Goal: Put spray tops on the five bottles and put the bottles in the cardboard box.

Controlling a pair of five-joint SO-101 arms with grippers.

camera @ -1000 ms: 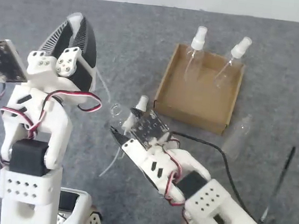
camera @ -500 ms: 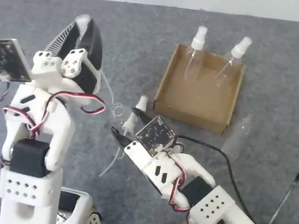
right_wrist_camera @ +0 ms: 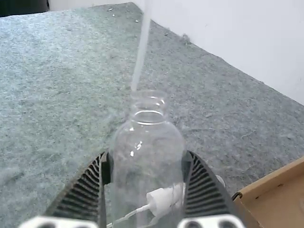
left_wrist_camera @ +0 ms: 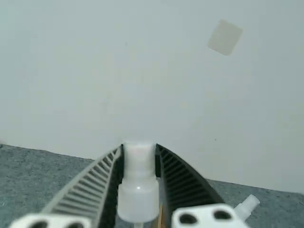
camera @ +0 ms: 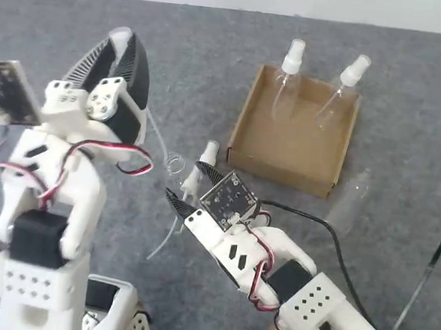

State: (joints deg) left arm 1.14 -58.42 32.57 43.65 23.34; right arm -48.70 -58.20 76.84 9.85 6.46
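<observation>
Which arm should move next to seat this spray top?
Left, probably: the left gripper grips the spray top, whose tube hangs at the mouth of the bottle held by the right gripper.

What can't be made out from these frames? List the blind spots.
Right wrist view: whether the tip of the tube sits inside the mouth of the held bottle or behind it; clear glass overlaps it.
Right wrist view: the held bottle's base, cut off by the picture's edge.
Left wrist view: the lower end of the spray top, cut off by the edge.
High view: the loose bottle beside the box; its neck is too faint against the mat.
</observation>
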